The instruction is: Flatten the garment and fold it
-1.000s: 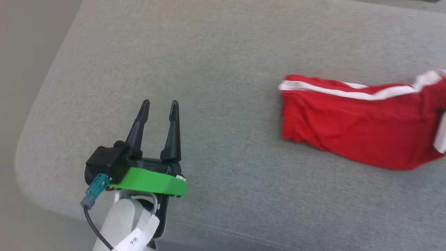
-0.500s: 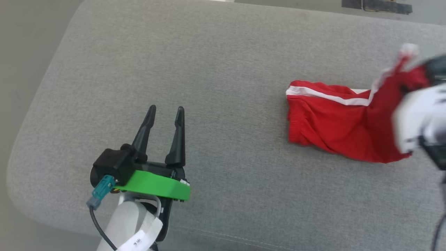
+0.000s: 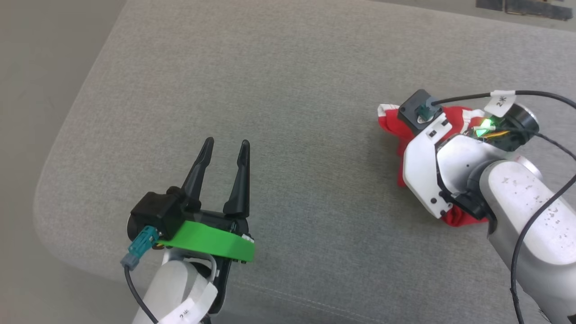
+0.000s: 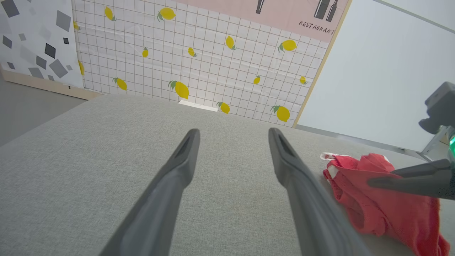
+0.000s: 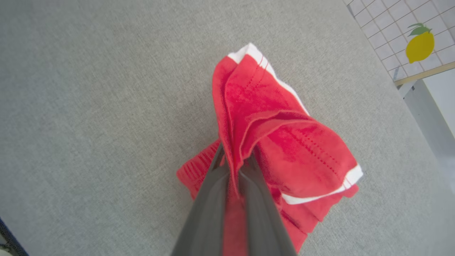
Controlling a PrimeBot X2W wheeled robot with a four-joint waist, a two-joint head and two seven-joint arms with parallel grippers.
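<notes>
The red shorts (image 5: 284, 142) with white trim lie bunched on the grey cushion (image 3: 288, 90), at the right in the head view. My right gripper (image 5: 234, 156) is shut on a fold of the red fabric, which drapes up over its fingers. From the head, the right wrist (image 3: 450, 166) covers most of the shorts (image 3: 389, 122), and its fingers are hidden. My left gripper (image 3: 225, 146) hovers open and empty over the cushion's near left part, well left of the shorts (image 4: 373, 209). In the left wrist view my left gripper (image 4: 233, 133) is spread wide, and the right gripper's dark fingers (image 4: 408, 182) cross above the fabric.
The cushion's rounded left corner (image 3: 49, 193) and front edge (image 3: 315, 306) drop to the floor. A lemon-patterned backdrop (image 4: 199, 64) stands beyond the far edge. A black cable (image 3: 540, 94) loops over the right arm. Bare cushion lies between the two grippers.
The right arm has swung in from the right with the shorts' far end, carrying it leftward so the shorts are now bunched short. The head camera shifted slightly. The left gripper stayed open.
</notes>
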